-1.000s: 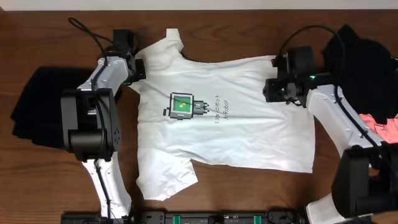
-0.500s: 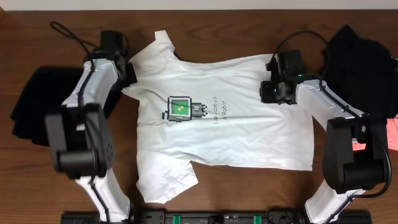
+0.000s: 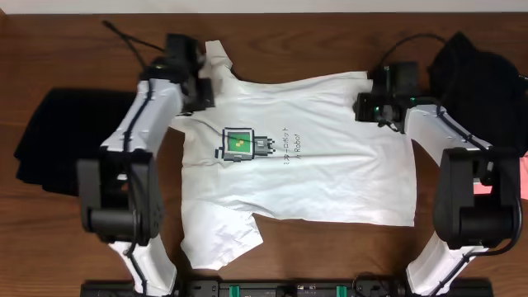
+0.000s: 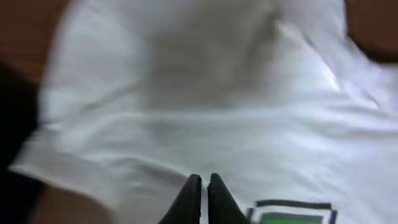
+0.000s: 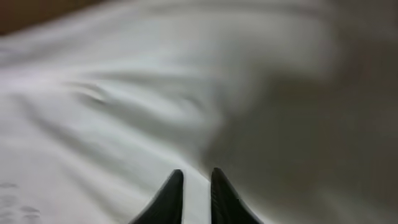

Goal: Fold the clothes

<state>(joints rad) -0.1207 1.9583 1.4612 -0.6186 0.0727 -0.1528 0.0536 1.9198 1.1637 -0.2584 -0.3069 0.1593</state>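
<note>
The white T-shirt (image 3: 330,173) lies spread flat on the wooden table, its green-and-grey robot print (image 3: 239,142) left of centre. My left gripper (image 3: 202,89) is raised above the shirt's upper left shoulder beside the sleeve. In the left wrist view it (image 4: 202,179) is shut over white cloth, with the print (image 4: 292,213) at the lower right. Whether cloth is pinched is unclear. My right gripper (image 3: 363,107) is at the shirt's upper right corner. In the right wrist view its fingers (image 5: 196,173) stand almost together with white cloth between them.
A black garment (image 3: 58,136) lies left of the shirt, under the left arm. Another black garment (image 3: 478,78) is heaped at the back right, behind the right arm. The arm bases and a black rail (image 3: 264,289) line the table's front edge.
The right gripper's jaws have closed in at the shirt's upper right corner. The left gripper, shut throughout, has moved right and further over the shirt's shoulder.
</note>
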